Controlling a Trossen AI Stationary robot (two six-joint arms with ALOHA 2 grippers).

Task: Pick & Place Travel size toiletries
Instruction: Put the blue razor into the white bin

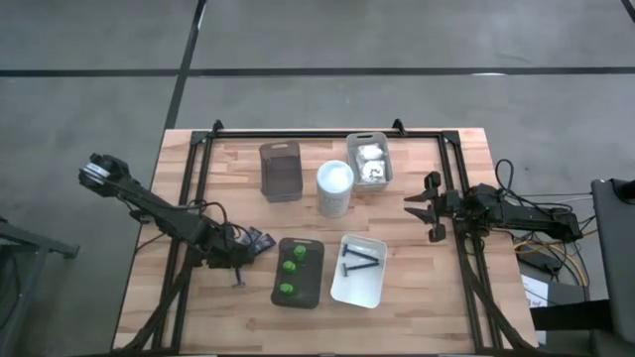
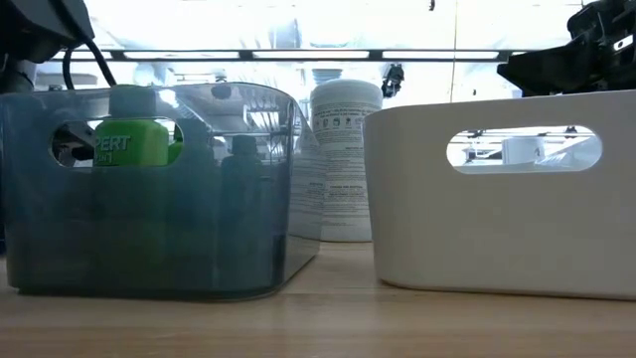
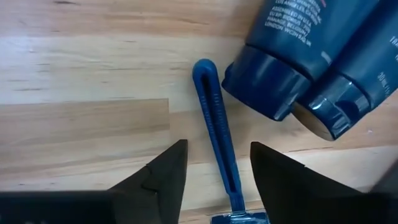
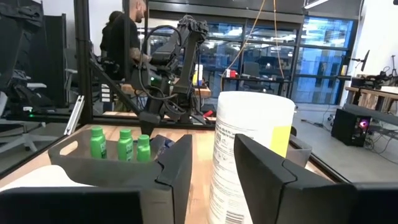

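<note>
A slim dark-blue razor (image 3: 214,130) lies flat on the wooden table, with two dark navy tubes (image 3: 298,68) lying beside its handle end; the tubes also show in the high view (image 1: 260,239). My left gripper (image 3: 217,152) is open and points down over the razor, one finger on either side of the handle, touching nothing; in the high view it (image 1: 238,263) is left of the grey tray. Three green bottles (image 1: 289,275) stand in the grey tray (image 1: 314,248). My right gripper (image 1: 425,208) is open and empty at the table's right, level with the white cylinder.
A white tray (image 1: 369,288) holds dark slim items (image 1: 359,258). A clear tray (image 1: 281,171), a tall white cylinder (image 1: 334,188) and a small tray of white packets (image 1: 369,161) stand toward the far side. A person (image 4: 124,37) is in the room beyond.
</note>
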